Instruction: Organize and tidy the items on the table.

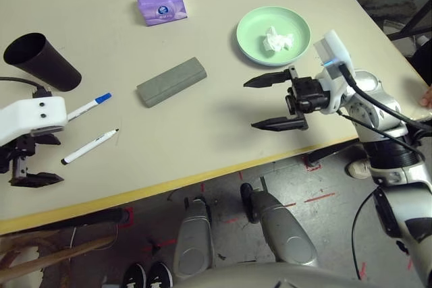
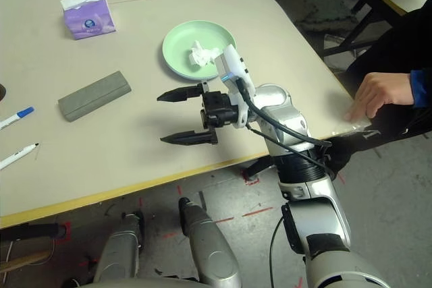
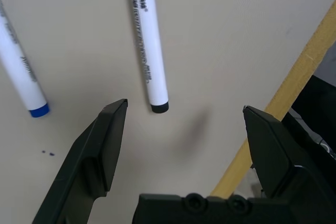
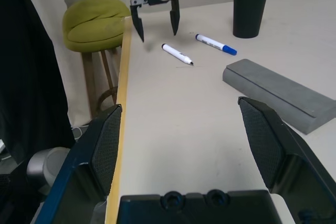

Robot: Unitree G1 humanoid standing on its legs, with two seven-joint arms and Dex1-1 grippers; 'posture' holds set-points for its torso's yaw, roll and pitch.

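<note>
On the beige table [image 1: 202, 133], a black cup [image 1: 40, 61] stands at the far left and a purple tissue box [image 1: 160, 3] sits at the back. A grey glasses case [image 1: 171, 81] lies in the middle. A green plate [image 1: 297, 32] at the right holds a crumpled white tissue [image 1: 277, 40]. A blue-capped marker [image 1: 89, 106] and a black-capped marker [image 1: 90, 146] lie side by side at the front left. My left gripper [image 1: 47, 160] hovers open just left of the markers, by the front edge. My right gripper [image 1: 251, 104] is open and empty, right of the case and in front of the plate.
The table's yellow front edge [image 1: 169, 183] runs close under both grippers. A person's hand [image 2: 381, 92] rests on the table's right edge, beside my right arm. A green stool [image 4: 97, 19] stands off the table's left end.
</note>
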